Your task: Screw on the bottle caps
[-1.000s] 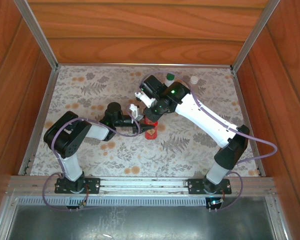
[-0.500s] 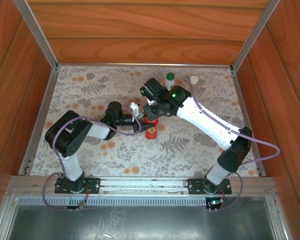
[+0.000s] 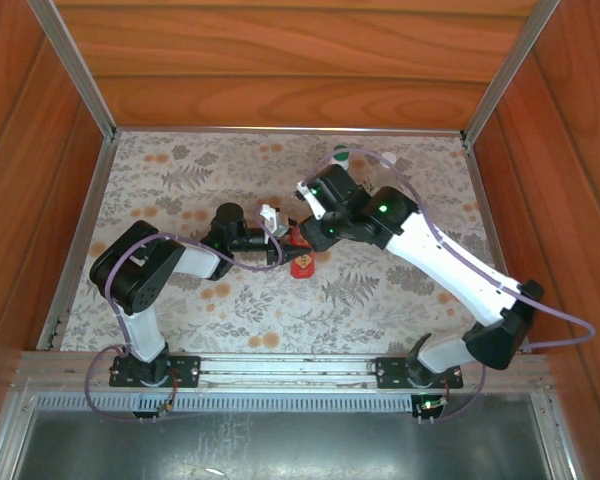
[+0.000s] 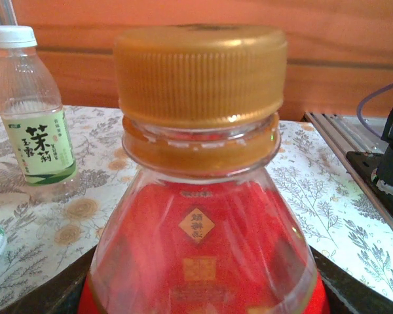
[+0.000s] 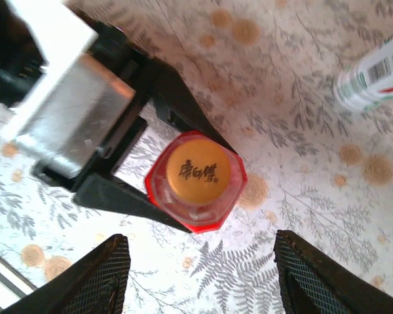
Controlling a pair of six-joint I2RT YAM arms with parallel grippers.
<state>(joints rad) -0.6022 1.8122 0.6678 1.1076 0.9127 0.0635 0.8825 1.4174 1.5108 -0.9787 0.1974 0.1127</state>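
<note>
In the left wrist view the red bottle point(image 4: 203, 261) is glowing bright red through clear plastic and carrying a small gold diamond mark under a ribbed orange-gold cap point(image 4: 200, 72). At the upper left the clear bottle point(image 4: 36, 131) is showing a pale green label with dark green characters beneath a white cap point(image 4: 12, 36). The tablecloth point(image 3: 180, 180) is displaying grey fern sprigs and orange blossoms on off-white, and the wooden walls point(image 3: 280, 60) are showing reddish-brown grain.
</note>
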